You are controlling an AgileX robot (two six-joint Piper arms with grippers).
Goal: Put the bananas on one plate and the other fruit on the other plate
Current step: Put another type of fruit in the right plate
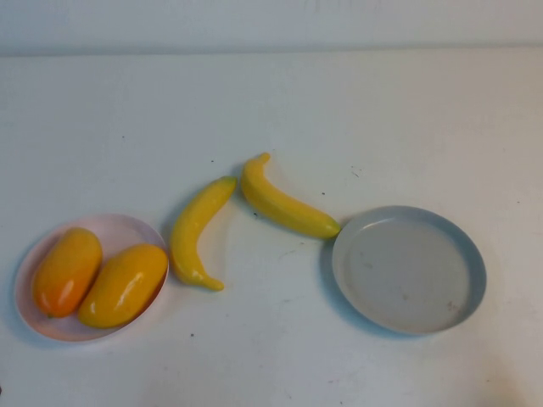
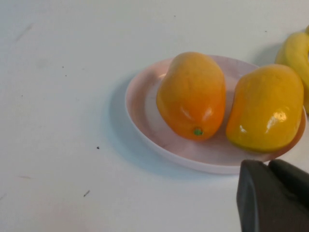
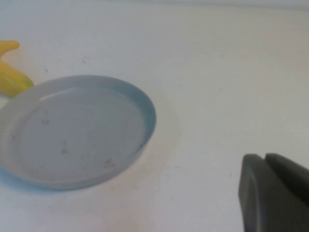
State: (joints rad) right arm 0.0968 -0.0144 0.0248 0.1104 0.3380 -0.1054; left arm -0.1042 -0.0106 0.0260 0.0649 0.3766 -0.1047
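Both mangoes [image 1: 97, 278] already sorted on the pink plate [image 1: 119, 227]. Beyond it, two bananas [image 1: 242, 216] lie on the table [image 1: 271, 110], unsorted; grey plate [image 1: 462, 242] bare. Left pincer [image 2: 275, 198] near pink plate, right pincer [image 3: 275, 193] near grey plate; neither is spread.

No readable text, labels, brands, numbers or signs anywhere in view.

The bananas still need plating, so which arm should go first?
Probably right: the nearer banana almost touches the grey plate on its side. Both pincers, left and right, sit off the high view.
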